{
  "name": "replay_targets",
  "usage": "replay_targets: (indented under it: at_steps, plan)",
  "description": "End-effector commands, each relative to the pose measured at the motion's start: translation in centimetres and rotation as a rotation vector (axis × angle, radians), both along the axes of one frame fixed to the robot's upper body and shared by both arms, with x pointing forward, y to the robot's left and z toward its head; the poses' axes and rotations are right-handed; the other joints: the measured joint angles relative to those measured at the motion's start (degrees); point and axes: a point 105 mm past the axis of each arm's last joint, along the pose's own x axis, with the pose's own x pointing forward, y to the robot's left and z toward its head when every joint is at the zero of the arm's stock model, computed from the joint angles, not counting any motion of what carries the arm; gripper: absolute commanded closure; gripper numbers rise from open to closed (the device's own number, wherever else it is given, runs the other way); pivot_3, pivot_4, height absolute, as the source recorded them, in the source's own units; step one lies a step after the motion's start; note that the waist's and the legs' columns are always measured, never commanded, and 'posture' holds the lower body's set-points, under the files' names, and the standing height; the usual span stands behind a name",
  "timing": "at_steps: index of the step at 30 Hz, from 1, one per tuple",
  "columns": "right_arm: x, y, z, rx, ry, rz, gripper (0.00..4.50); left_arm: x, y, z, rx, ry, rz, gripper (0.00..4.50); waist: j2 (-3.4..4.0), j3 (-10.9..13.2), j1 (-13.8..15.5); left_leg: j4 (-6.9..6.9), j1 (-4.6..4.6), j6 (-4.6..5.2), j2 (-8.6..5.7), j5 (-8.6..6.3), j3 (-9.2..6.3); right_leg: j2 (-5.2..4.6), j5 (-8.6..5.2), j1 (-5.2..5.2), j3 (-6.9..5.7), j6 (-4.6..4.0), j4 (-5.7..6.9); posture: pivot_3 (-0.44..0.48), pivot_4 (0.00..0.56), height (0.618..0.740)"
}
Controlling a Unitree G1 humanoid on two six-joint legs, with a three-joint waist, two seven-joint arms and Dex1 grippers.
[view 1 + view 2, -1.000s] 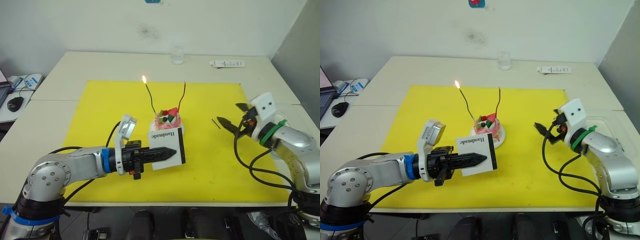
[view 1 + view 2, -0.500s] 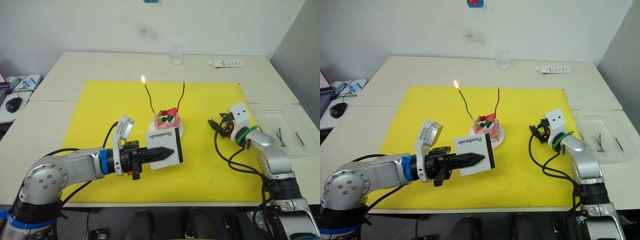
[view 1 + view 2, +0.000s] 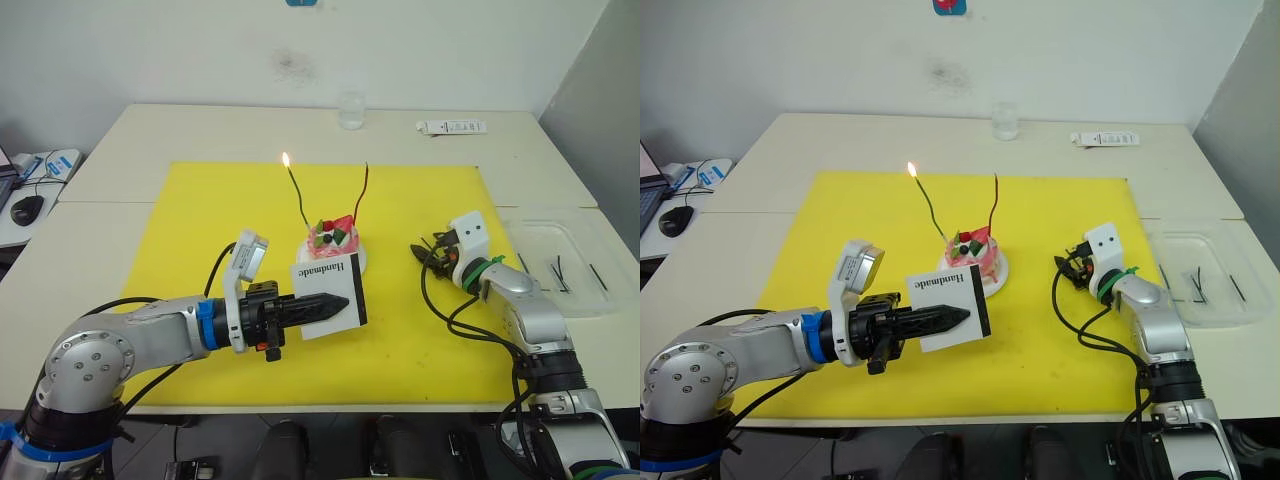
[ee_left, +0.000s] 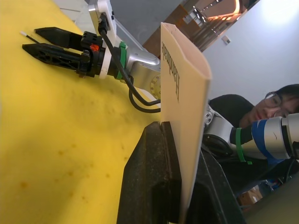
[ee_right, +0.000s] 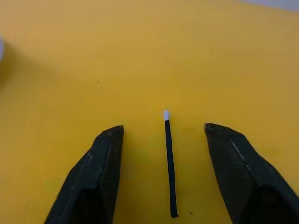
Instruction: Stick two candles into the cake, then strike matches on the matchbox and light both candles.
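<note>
Left pincer (image 3: 335, 301) clamped on the matchbox (image 3: 332, 294), held upright just in front of the cake (image 3: 335, 240), probably to present the striking strip for the next strike. Both candles standing in the cake: green candle (image 3: 298, 195) lit, red candle (image 3: 364, 192) unlit, so one more match needed. Right pincer (image 5: 164, 133) spread apart and lowered over the yellow mat (image 3: 200, 230), a single match (image 5: 169, 165) lying between its fingers, untouched, lined up for a pinch. More matches in the clear tray (image 3: 570, 265) on the tabletop to the right. Against the frame a second ago: right pincer swung inward from the tray side and down toward the match; left pincer and matchbox barely shifted; flame unchanged.
</note>
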Motion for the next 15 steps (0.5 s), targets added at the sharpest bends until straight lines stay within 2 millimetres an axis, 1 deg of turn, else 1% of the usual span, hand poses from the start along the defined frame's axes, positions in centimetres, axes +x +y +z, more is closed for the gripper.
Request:
replay_targets:
  at_steps: [1,15]
  plan:
    - [0.1,-0.72,0.53,-0.014,-0.015,-0.022,2.51,-0.51,-0.11,0.92,-0.01,-0.039,-0.015,4.5,0.0,0.0,0.0,0.0,0.0,0.0,-0.01,0.0,0.0,0.0,0.0,0.0,0.0,0.0,0.0,0.0,0.15,0.74]
    - [0.34,-0.68,0.12,0.01,-0.004,-0.047,2.51,-0.68,-0.09,0.85,-0.005,-0.039,-0.02,4.5,0.0,0.0,0.0,0.01,0.07,0.0,-0.01,0.0,0.0,-0.01,0.0,0.07,0.0,0.0,0.0,0.0,0.15,0.74]
